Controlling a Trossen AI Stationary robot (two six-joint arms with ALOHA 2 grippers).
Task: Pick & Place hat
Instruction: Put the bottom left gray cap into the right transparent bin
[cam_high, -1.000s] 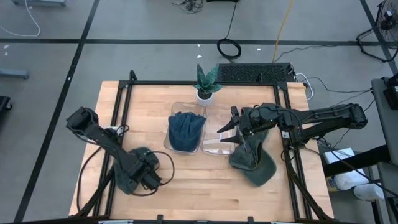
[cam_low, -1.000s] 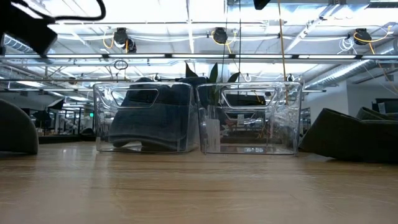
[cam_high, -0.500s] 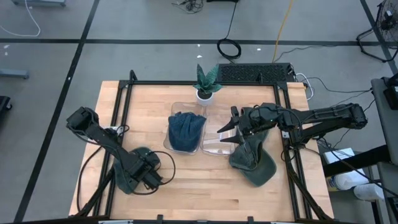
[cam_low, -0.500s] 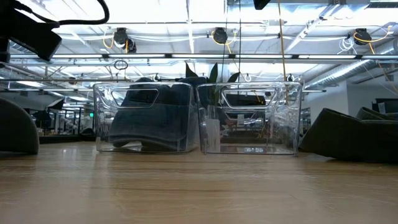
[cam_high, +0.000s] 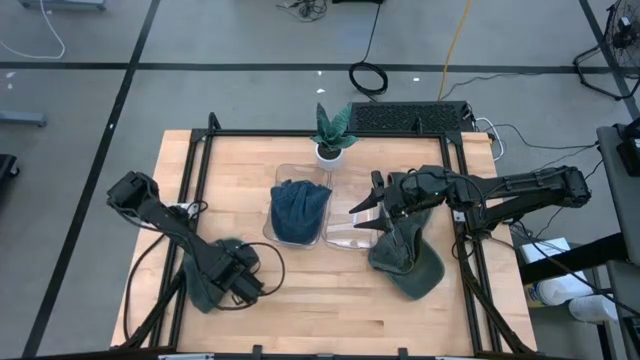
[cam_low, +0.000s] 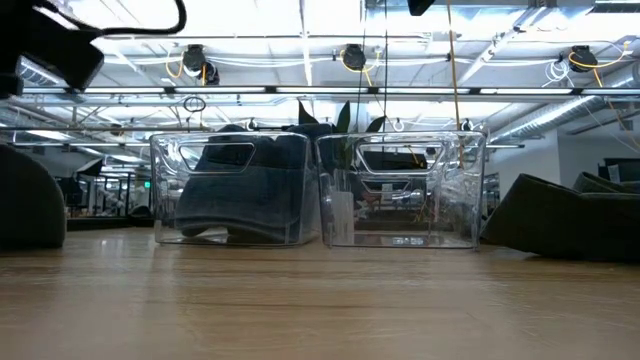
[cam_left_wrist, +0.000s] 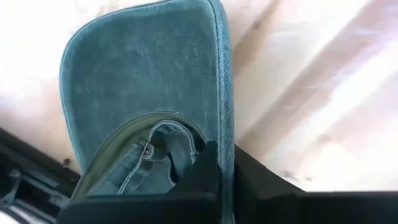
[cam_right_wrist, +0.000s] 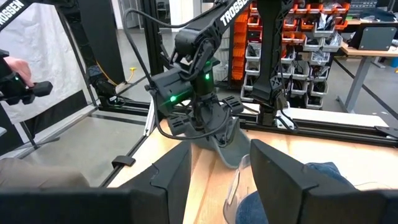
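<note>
While the left gripper (cam_high: 243, 283) is seen low over the near-left part of the table (cam_high: 320, 310), its fingers are closed on a teal hat (cam_high: 207, 285). In the left wrist view one dark finger (cam_left_wrist: 202, 171) is pressed against the hat's (cam_left_wrist: 143, 99) edge, w/ the brim spread flat over the wood and the inner band visible by the finger. The hat is thus held at the table surface, near the front-left frame rail; whether it is lifted clear cannot be told.

Right gripper (cam_high: 372, 212) is held above the right clear bin (cam_high: 345, 232), approx. at its centre. Its fingers (cam_right_wrist: 280, 168) are seen spread apart in the right wrist view, w/ nothing between them.

A 2nd hat, dark green (cam_high: 408, 262), is lying on the table just right of the right bin, partly under the right arm. In the low view it is shown as a dark mound (cam_low: 560, 225) at the right edge.

Left clear bin (cam_high: 275, 228) is filled w/ a blue hat (cam_high: 298, 208); both bins are set side by side, touching, mid-table. A small potted plant (cam_high: 331, 131) is placed just behind them. In the right wrist view a person's hand (cam_right_wrist: 15, 71) is visible far off, beyond the table.
</note>
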